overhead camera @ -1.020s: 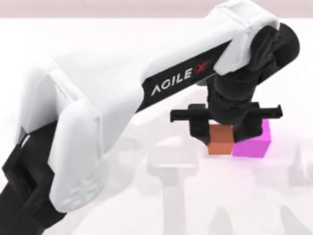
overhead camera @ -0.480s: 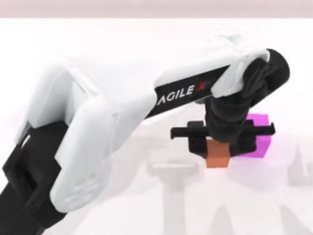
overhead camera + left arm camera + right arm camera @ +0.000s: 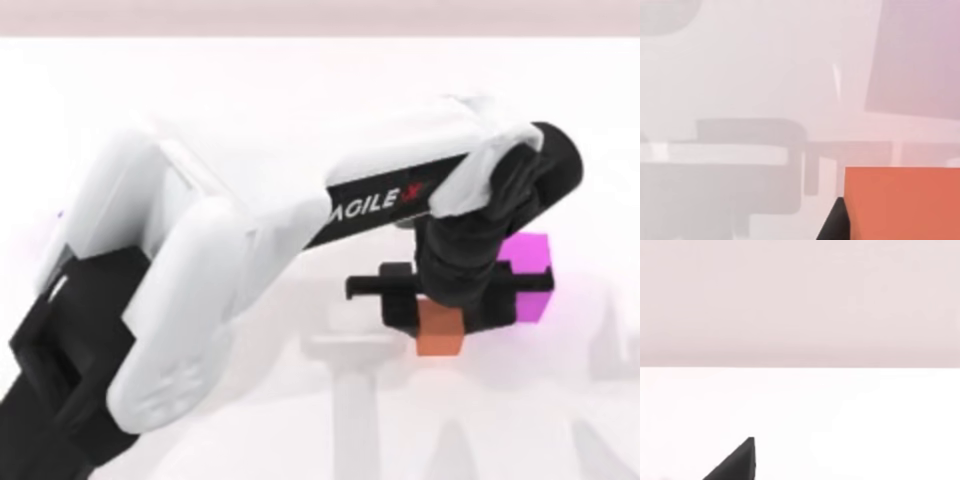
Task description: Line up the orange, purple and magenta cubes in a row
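Observation:
The small orange cube [image 3: 438, 338] sits between the black fingers of my left gripper [image 3: 440, 318], which is shut on it, right of the table's middle. The larger magenta cube [image 3: 532, 262] stands just right of it and slightly farther back, partly covered by the gripper. In the left wrist view the orange cube [image 3: 902, 202] fills the corner, pressed against one dark fingertip [image 3: 837, 226]. The purple cube is hidden. My right gripper [image 3: 855, 472] is parked out of the top view; only one dark fingertip [image 3: 742, 462] shows, with nothing beside it.
My left arm's big white body [image 3: 200, 260] covers most of the table's left half. Its grey shadows fall on the pale tabletop [image 3: 520, 400] in front of the cubes. The table's back edge [image 3: 300, 38] runs along the top.
My left gripper has sunk toward the table and come a little nearer the front, carrying the orange cube. More of the magenta cube's top shows behind it.

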Action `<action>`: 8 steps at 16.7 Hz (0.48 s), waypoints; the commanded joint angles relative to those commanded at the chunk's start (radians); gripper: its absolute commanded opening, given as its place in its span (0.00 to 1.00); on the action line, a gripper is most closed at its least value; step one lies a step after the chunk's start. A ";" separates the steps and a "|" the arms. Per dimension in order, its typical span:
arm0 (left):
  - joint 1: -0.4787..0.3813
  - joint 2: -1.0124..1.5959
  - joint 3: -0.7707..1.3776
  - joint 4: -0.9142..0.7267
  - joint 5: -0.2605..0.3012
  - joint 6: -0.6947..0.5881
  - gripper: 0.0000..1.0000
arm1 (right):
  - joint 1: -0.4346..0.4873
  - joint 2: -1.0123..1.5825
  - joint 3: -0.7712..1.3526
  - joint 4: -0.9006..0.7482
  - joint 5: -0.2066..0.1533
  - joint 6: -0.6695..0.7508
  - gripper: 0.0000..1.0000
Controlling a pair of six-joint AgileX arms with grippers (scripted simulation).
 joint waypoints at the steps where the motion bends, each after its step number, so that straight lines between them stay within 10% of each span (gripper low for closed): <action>1: 0.000 0.000 0.000 0.000 0.000 0.000 0.15 | 0.000 0.000 0.000 0.000 0.000 0.000 1.00; 8: 0.000 0.000 0.000 0.000 0.000 0.000 0.68 | 0.000 0.000 0.000 0.000 0.000 0.000 1.00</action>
